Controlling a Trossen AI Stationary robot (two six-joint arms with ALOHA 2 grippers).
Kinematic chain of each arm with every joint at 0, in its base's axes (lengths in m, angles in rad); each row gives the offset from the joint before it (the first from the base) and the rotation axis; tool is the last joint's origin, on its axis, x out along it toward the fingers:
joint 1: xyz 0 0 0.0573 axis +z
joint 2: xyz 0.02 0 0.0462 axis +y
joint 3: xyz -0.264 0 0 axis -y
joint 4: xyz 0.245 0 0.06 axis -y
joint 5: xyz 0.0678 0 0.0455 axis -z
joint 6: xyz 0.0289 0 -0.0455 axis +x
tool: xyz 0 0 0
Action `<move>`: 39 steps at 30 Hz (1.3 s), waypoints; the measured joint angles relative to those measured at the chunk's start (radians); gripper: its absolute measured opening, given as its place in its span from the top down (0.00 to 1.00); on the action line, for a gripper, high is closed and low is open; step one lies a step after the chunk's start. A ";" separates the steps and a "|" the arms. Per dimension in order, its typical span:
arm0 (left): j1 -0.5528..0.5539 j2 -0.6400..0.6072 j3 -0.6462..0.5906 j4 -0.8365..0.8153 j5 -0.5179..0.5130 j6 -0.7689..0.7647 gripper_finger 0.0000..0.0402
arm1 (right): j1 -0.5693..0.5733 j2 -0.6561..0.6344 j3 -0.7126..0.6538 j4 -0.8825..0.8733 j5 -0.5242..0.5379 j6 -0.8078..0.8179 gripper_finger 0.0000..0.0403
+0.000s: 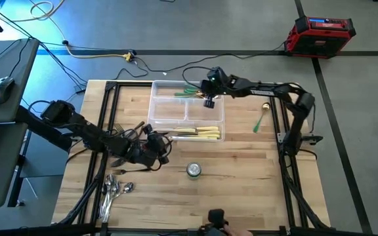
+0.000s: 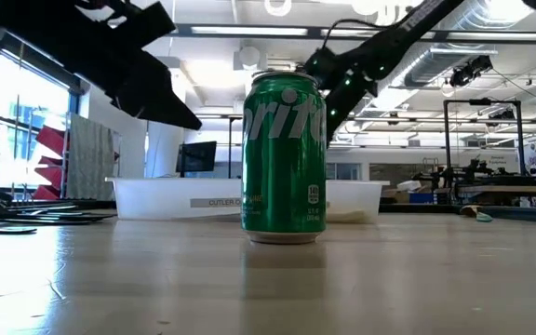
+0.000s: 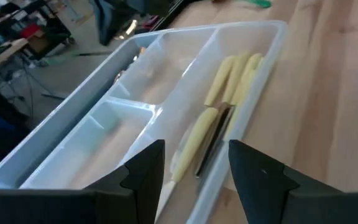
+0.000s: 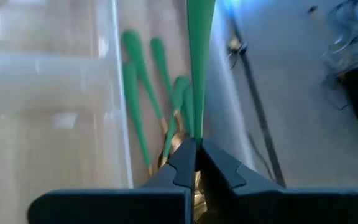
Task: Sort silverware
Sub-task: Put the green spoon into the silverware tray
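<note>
The clear divided tray sits at the table's far middle. Cream-handled knives lie in its near compartment, and several green-handled pieces lie in its far one. Above that far compartment my right gripper is shut on another green-handled piece. Off the tray's near left corner, my left gripper is open and holds nothing. Dark forks and shiny spoons lie on the table's left side. One more green-handled piece lies right of the tray. My right gripper pinches the green-handled piece between its two fingers at the handle's narrow end. The fingers slant down from the table's right side and cross the piece. The green handle sticks out from the fingertips, lifted clear above the tray's far compartment.
A green soda can stands upright near the table's middle, in front of the tray. A black frame runs along the table's edges. Bare wood lies between the can and the right edge.
</note>
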 joint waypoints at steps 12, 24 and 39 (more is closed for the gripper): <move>0.021 0.000 0.000 -0.003 0.116 -0.026 0.61 | -0.018 0.091 0.067 -0.127 0.008 -0.007 0.99; 0.020 0.000 0.000 -0.004 0.131 -0.036 0.61 | -0.005 0.080 0.067 -0.215 0.151 0.004 0.69; 0.023 0.000 0.000 -0.007 0.125 0.000 0.61 | 0.044 -0.385 -0.033 -0.832 -0.073 0.287 0.67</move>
